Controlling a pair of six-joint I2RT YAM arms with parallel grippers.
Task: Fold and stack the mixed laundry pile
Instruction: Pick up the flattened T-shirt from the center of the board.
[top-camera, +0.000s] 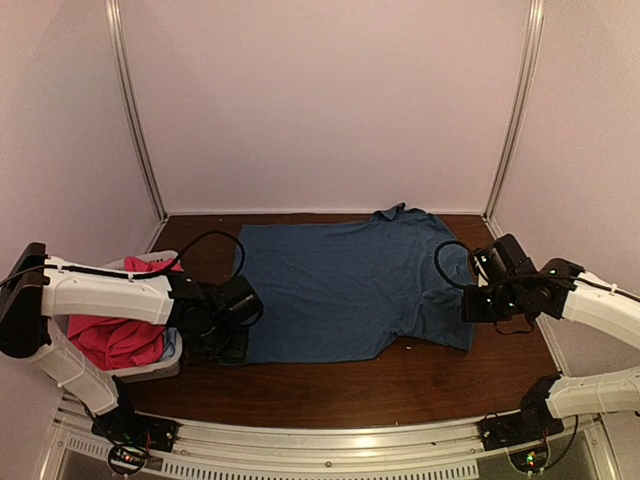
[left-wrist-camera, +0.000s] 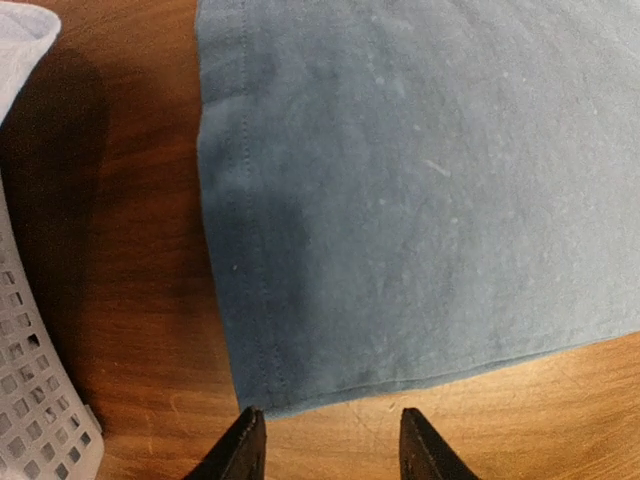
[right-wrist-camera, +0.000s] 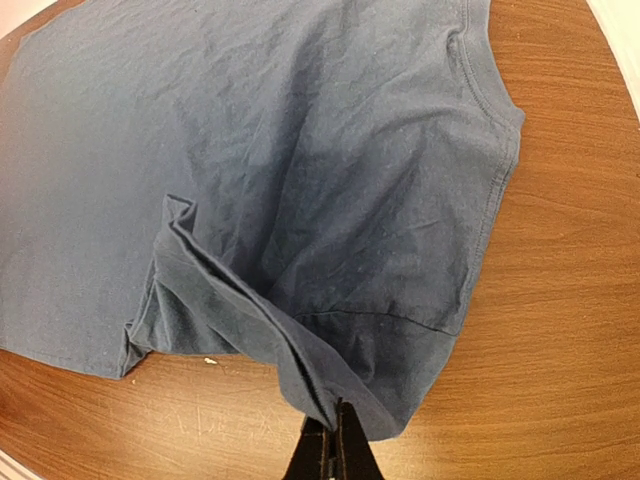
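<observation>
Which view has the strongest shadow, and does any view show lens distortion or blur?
Left wrist view: sharp, with a deep shadow on the table between the basket and the dark blue T-shirt. Right wrist view: wide-angle lens curves the table edge. Top external view: dim and slightly soft.

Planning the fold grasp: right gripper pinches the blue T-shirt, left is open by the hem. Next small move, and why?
Probably ease the left gripper forward over the hem corner of the dark blue cloth T-shirt and close. Its jaws stand open just short of that corner, and the right gripper is shut on the opposite sleeve fold.
</observation>
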